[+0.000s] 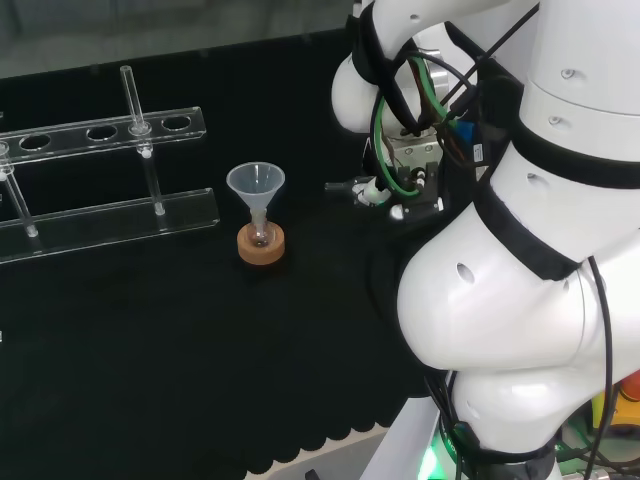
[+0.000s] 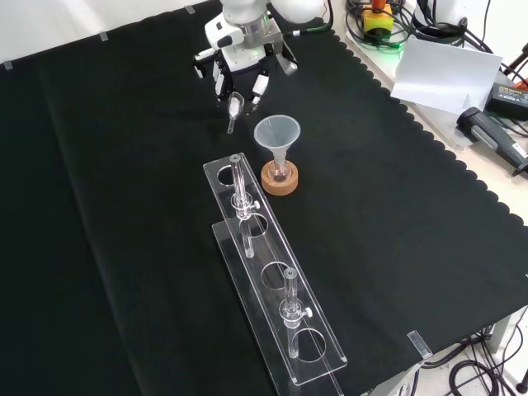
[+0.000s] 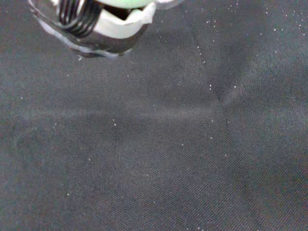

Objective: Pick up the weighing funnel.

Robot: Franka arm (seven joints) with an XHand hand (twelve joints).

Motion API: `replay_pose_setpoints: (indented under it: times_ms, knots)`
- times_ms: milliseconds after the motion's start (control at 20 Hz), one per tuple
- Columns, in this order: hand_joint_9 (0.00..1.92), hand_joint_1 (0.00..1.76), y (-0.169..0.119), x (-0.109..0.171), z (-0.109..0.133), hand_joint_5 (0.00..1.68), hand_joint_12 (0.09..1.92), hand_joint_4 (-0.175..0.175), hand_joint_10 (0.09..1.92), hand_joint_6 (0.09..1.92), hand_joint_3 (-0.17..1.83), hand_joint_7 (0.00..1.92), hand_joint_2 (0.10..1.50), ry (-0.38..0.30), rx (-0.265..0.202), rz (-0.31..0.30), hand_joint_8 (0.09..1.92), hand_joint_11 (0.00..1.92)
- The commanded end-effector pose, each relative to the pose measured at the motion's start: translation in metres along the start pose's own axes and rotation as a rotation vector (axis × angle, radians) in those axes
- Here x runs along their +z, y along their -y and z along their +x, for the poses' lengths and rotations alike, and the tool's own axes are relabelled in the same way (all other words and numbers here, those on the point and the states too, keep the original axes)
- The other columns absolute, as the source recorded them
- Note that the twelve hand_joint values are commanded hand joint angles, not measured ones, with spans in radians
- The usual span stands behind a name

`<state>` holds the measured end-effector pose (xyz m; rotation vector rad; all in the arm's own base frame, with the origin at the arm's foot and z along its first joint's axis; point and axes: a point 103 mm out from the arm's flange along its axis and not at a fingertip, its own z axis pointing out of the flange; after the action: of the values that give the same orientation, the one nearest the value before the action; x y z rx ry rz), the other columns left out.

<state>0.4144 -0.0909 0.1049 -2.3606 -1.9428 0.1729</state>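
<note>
It's a lab bench, no question. The tabletop (image 2: pixel 124 165) is draped in black cloth. On it sits a clear rack (image 1: pixel 100 218) with glass tubes (image 2: pixel 240 186) standing upright. Just beside the rack, a funnel (image 2: pixel 277 132) stands stem-down in a small flask (image 1: pixel 261 238) on a cork ring (image 2: pixel 280 180). A white robot arm (image 1: pixel 520 250) looms over it, and cables (image 2: pixel 462 363) trail past the tabletop's right edge in the front view.
</note>
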Motion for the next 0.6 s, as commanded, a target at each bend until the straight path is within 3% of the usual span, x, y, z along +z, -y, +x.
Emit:
replay_pose_setpoints:
  times_ms: [50, 300, 600]
  knots:
    - [1.19, 1.12, -0.001, -0.008, 0.002, 1.40, 1.57, 0.175, 0.16, 0.34, 0.43, 1.59, 0.74, -0.005, 0.007, -0.005, 0.09, 0.00]
    - [1.19, 1.12, -0.005, -0.020, -0.006, 1.40, 1.57, 0.175, 0.16, 0.34, 0.43, 1.59, 0.73, 0.008, -0.005, -0.016, 0.09, 0.00]
    - [1.19, 1.12, -0.009, -0.024, 0.003, 1.40, 1.56, 0.175, 0.16, 0.34, 0.44, 1.60, 0.73, 0.020, -0.006, -0.022, 0.09, 0.00]
